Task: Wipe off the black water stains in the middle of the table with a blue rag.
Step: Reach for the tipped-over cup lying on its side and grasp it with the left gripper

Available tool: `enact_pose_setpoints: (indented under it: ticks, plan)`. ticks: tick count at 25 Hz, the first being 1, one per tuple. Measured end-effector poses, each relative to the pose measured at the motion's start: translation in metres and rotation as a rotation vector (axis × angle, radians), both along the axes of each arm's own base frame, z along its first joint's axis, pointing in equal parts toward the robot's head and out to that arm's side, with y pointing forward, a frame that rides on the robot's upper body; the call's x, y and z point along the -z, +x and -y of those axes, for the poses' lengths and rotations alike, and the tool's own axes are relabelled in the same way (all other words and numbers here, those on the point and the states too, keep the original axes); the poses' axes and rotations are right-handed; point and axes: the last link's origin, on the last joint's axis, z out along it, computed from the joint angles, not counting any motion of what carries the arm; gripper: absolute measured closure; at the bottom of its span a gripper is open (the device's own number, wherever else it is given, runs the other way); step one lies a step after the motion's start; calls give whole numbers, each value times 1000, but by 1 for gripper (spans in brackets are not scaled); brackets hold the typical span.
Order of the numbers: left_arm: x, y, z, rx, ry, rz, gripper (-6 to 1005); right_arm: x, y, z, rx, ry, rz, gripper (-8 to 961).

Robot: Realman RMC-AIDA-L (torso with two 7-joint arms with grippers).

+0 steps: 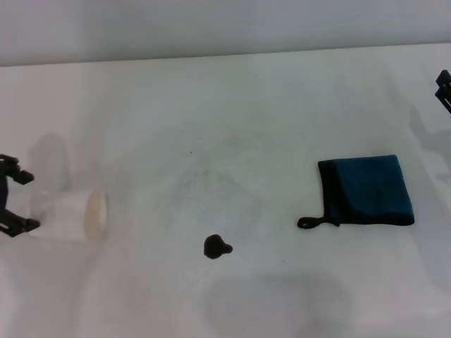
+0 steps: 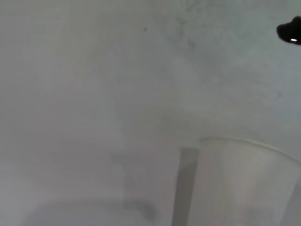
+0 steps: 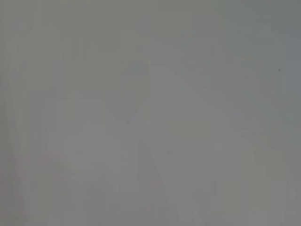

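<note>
The black water stain [image 1: 216, 246] is a small dark blob with a side lobe on the white table [image 1: 232, 127], near the front middle; it also shows as the dark stain [image 2: 290, 32] in the left wrist view. The blue rag [image 1: 367, 190] lies flat to the stain's right, folded, with its black loop pointing toward the stain. My left gripper [image 1: 28, 201] sits at the far left edge, open, with a cup lying just ahead of its fingertips. Only a sliver of my right gripper [image 1: 444, 88] shows at the far right edge, well behind the rag.
A translucent white cup [image 1: 70, 215] lies on its side at the left, rim toward the stain; the same cup [image 2: 244, 183] fills a corner of the left wrist view. The right wrist view shows only bare tabletop [image 3: 150, 113]. The table's back edge meets a pale wall.
</note>
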Motion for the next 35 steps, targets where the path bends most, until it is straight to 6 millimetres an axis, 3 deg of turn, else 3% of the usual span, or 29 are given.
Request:
enact_pose_setpoints:
  ticks: [12,26,35]
  plan:
    - [6,11,-10,106,-25,-8,123,-1,1,0,9,6,-2,101]
    - [47,19,-17,228,-116,15,127,1,3,4,12,-4,-17,101]
    - [46,26,-22,288,-137,-2,130,1,5,6,20,-2,-22,102]
